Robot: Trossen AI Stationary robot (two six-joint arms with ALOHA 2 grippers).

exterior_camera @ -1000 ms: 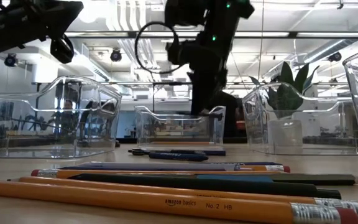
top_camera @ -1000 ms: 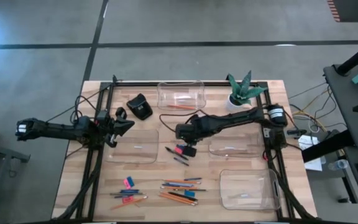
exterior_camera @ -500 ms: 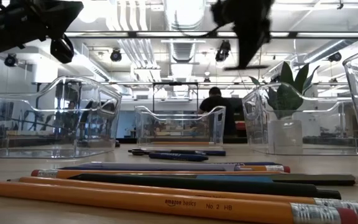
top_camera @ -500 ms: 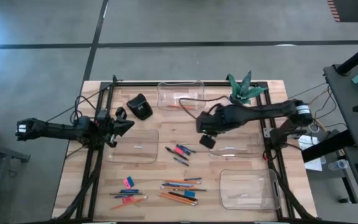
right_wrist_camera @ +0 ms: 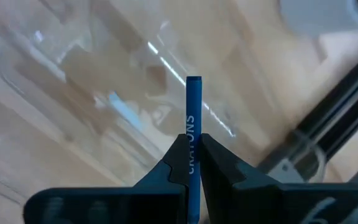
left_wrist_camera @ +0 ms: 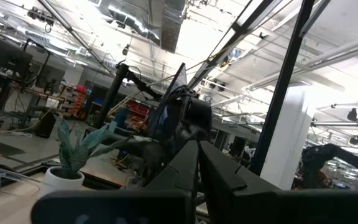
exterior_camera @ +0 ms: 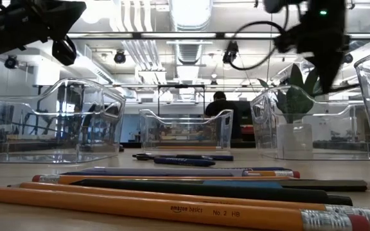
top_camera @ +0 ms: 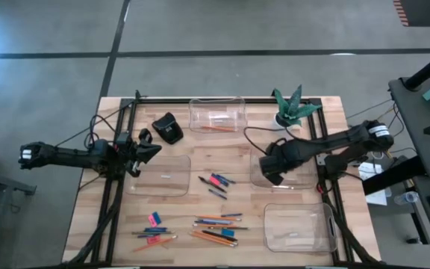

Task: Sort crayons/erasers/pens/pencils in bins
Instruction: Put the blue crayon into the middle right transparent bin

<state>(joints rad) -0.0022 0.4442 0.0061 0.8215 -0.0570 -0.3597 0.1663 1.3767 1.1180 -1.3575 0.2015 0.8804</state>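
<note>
Carried rightward, the right gripper (top_camera: 273, 173) clenches a blue crayon (right_wrist_camera: 193, 118) above the clear bin's (top_camera: 298, 179) left edge.

Blue crayon (right_wrist_camera: 193, 124) pinched in jaws above clear bin (right_wrist_camera: 104, 93).

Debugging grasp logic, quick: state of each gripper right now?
Left gripper: shut, holding nothing, parked at the table's left side.
Right gripper: shut on a blue crayon, above a clear bin.

matt blue crayon (right_wrist_camera: 193, 124) in the matt black right pincer (right_wrist_camera: 192, 163); beyond its tip, glossy clear plastic bin (right_wrist_camera: 73, 68) (pale wood-grain counter (right_wrist_camera: 17, 155) beneath).
</note>
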